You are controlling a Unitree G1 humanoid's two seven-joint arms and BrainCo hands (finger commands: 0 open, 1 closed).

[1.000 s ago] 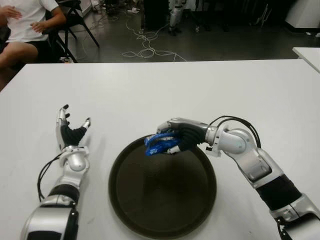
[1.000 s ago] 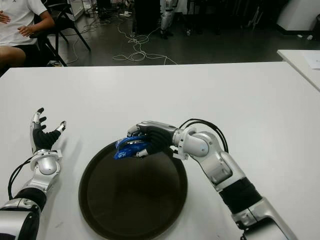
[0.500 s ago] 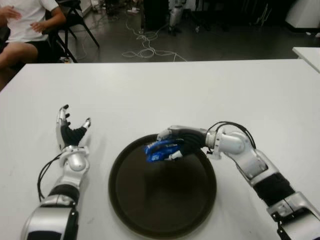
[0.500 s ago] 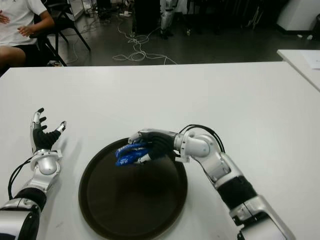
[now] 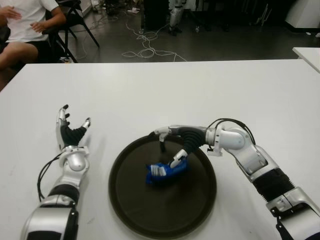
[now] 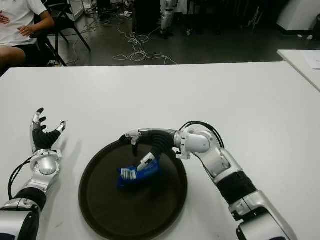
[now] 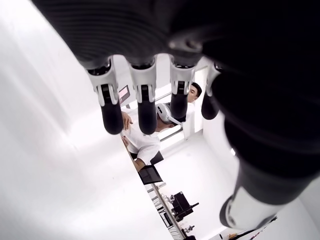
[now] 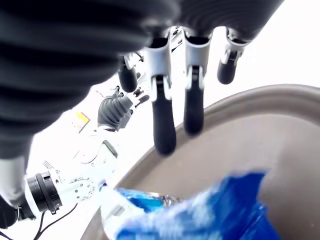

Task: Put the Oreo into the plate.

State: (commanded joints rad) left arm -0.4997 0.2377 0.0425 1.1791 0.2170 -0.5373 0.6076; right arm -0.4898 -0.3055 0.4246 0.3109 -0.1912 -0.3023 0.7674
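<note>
The blue Oreo packet lies inside the round dark plate, a little behind its middle. My right hand hovers over the plate's far rim with its fingers spread and nothing in them; its thumb tip reaches down close to the packet. The right wrist view shows the straight fingers above the packet and the plate's rim. My left hand stands open, palm facing inward, on the table to the left of the plate.
The white table spreads wide behind and beside the plate. A seated person is at the far left behind the table. Cables lie on the floor beyond. Another white table's corner shows at the far right.
My right hand has opened and let go of the Oreo packet. The packet has dropped from the hand onto the plate. The left hand has not moved.
</note>
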